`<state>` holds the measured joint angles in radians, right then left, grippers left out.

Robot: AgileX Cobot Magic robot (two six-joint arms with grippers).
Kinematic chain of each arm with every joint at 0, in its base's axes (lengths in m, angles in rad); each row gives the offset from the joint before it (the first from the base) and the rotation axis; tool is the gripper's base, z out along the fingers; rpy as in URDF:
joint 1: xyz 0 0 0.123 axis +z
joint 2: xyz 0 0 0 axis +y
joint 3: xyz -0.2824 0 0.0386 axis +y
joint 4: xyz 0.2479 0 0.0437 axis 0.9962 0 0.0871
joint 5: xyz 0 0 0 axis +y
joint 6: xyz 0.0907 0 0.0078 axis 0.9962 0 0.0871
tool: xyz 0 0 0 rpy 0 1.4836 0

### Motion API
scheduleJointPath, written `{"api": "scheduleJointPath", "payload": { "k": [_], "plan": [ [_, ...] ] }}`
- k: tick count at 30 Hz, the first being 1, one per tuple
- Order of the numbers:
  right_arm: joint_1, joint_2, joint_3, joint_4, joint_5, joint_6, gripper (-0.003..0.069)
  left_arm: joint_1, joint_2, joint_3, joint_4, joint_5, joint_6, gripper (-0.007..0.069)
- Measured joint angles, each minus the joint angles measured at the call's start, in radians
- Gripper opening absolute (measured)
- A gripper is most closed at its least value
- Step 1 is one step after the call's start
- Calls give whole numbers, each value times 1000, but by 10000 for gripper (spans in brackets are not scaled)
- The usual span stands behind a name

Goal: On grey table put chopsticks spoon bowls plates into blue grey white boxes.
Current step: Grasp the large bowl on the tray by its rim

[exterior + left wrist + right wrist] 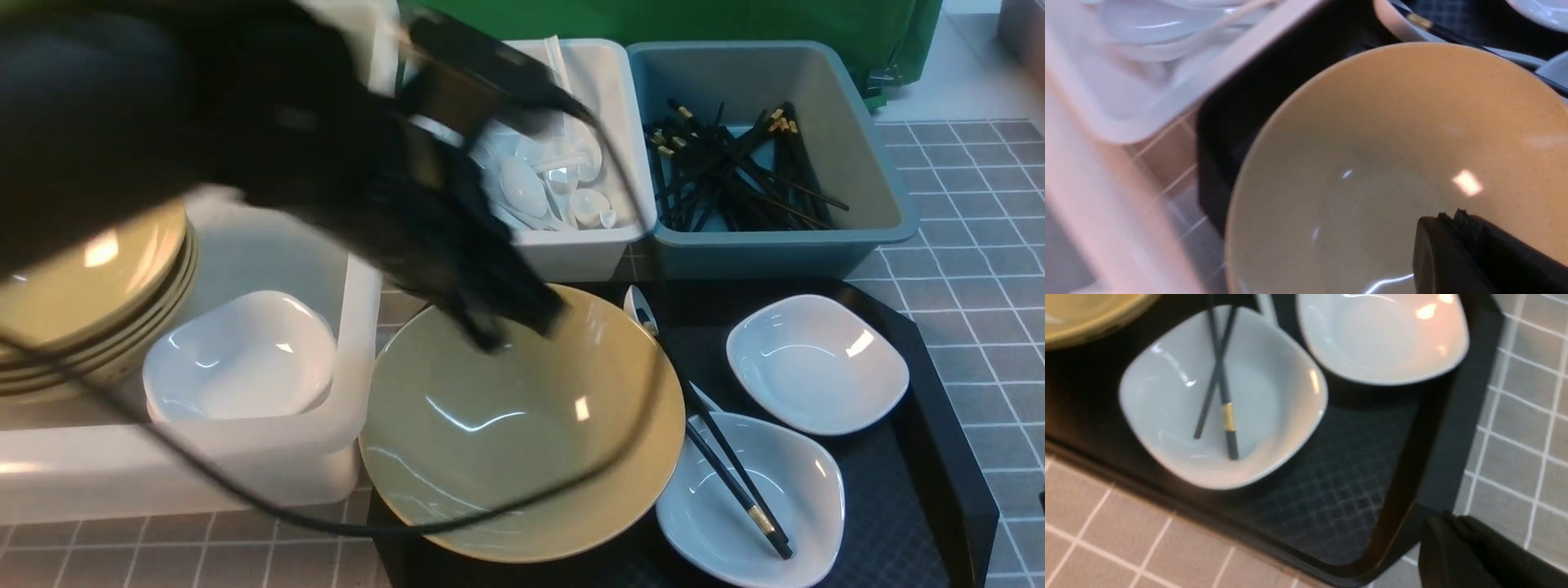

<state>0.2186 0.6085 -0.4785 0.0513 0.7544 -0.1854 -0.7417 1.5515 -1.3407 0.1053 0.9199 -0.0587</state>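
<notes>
A tan bowl sits on the black tray, and my left gripper hangs shut and empty over its far rim. In the left wrist view the shut tips hover above the bowl's inside. Two white plates lie to the right; black chopsticks cross the nearer one. A white spoon peeks out behind the bowl. My right gripper is shut and empty by the tray's corner, on the side away from the plate with chopsticks.
The large white box at left holds stacked tan bowls and white plates. Behind stand the small white box with spoons and the blue-grey box with chopsticks. The black tray lies on the grey table.
</notes>
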Motion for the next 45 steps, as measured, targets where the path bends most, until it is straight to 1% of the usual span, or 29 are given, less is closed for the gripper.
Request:
{"api": "scheduleJointPath", "payload": {
  "k": [4,9,13,14,15,16,17,20,22,24,29,33,34,36,38,40,42,45],
  "plan": [
    [18,-1,2,2,-43,-8,32,-68,150,-50,5,1,-28,-11],
    [19,-1,29,2,-90,8,32,-80,249,-53,3,-5,-45,-11],
    [19,-1,39,2,-102,31,32,-80,317,-53,-68,-38,-49,-11],
    [19,-1,40,2,-112,38,32,-80,333,-53,-150,-53,-48,-11],
    [19,-1,40,2,-112,38,32,-80,336,-54,-160,-54,-48,-11],
    [19,-1,40,2,-119,40,32,-80,339,-53,-227,-62,-33,-11],
    [19,-1,40,2,-124,46,32,-80,342,-54,-297,-68,-2,-11],
    [20,-1,40,2,-129,57,32,-80,342,-72,-432,-84,80,-11],
    [20,-1,40,3,-129,57,34,-81,341,-107,-467,-83,112,-3],
    [20,-1,40,3,-129,57,34,-81,332,-145,-437,-67,125,29],
    [20,-1,40,4,-129,57,34,-80,286,-203,-218,7,121,156],
    [20,-1,40,5,-129,58,34,-59,269,-215,-1,91,59,333],
    [20,-1,40,6,-129,58,34,-51,269,-215,48,112,24,386],
    [20,-1,40,10,-129,58,34,-20,282,-216,116,138,-33,477],
    [20,-1,40,14,-129,58,34,7,295,-216,143,140,-66,537],
    [20,-1,40,18,-130,58,34,29,315,-216,145,140,-83,574],
    [20,-1,40,20,-131,58,34,48,338,-216,141,140,-87,591],
    [20,-1,40,22,-133,59,34,64,372,-216,137,139,-87,591]
  ]
}}
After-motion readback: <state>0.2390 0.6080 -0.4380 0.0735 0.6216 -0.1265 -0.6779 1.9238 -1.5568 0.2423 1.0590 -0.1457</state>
